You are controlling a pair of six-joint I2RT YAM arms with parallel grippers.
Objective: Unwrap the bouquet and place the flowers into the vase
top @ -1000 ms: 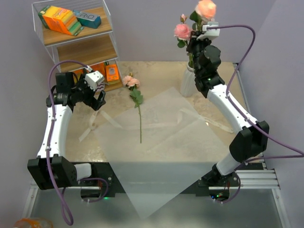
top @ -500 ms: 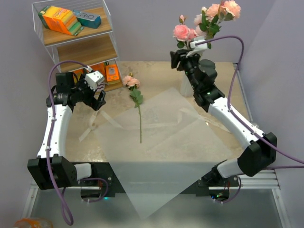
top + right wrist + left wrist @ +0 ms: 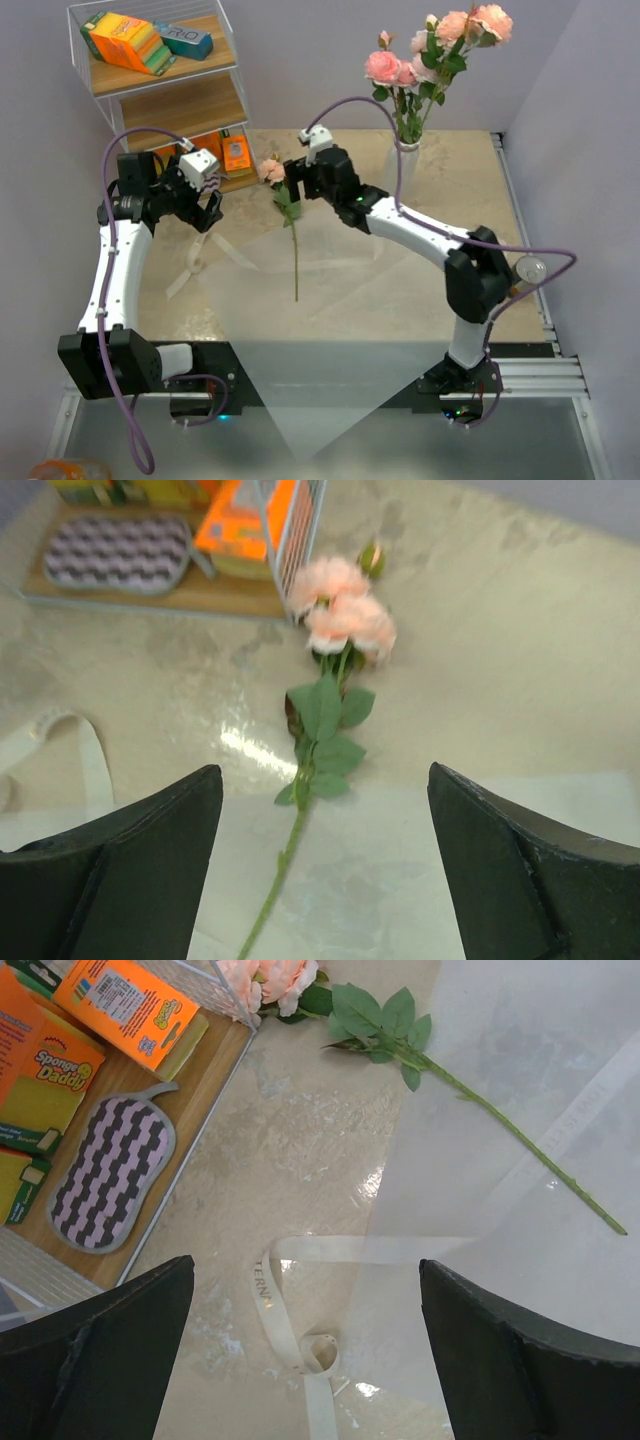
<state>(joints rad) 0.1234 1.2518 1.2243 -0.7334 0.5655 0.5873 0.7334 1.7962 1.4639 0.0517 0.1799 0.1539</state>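
Empty, left claw [image 3: 310, 1360] and right claw [image 3: 320, 870] gape; long-stemmed pink rose [image 3: 322, 715] lies bloom beside white wire shelf [image 3: 303, 528], stem end cut off.

at my far left a white wire shelf [image 3: 185, 105] stands on the beige marbled tabletop [image 3: 460, 170]. its top level carries an orange box [image 3: 125, 42] beside a teal box [image 3: 185, 40]; the bottom level holds orange sponge packs [image 3: 130, 1005] and a pink-and-black patterned pad [image 3: 110, 1172].

White-and-black arms [image 3: 112, 270], purple cables [image 3: 350, 99]
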